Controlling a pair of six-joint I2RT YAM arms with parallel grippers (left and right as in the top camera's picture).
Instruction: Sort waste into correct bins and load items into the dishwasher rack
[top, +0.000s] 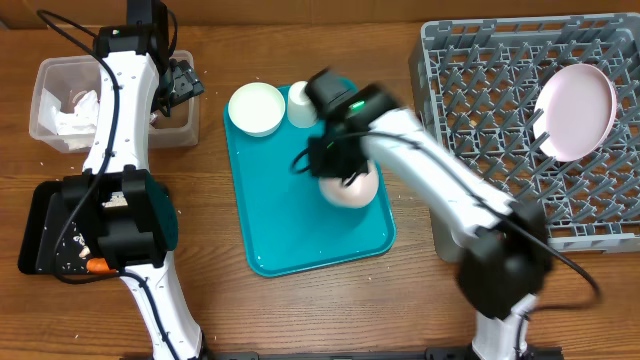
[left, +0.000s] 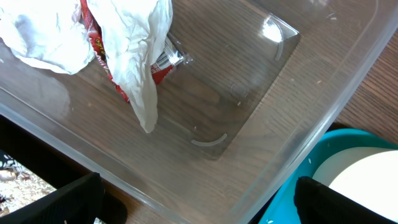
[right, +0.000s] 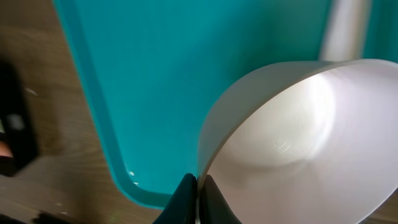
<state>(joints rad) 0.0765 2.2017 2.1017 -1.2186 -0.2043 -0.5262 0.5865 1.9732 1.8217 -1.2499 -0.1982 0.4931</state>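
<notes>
Pinched the bowl (right: 298, 143) rim between the right fingers (right: 185, 200) — held tilted above the tray (right: 155, 74), likely for the rack (top: 480, 110). Hung the left fingers (left: 59, 199) spread over the tub (left: 249, 93) of napkins (left: 130, 43).

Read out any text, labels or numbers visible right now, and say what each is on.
No readable text in any view.
The red foil wrapper in the clear plastic tub shows yellowish print, too small and blurred to read, partly covered by a crumpled white napkin.
</notes>
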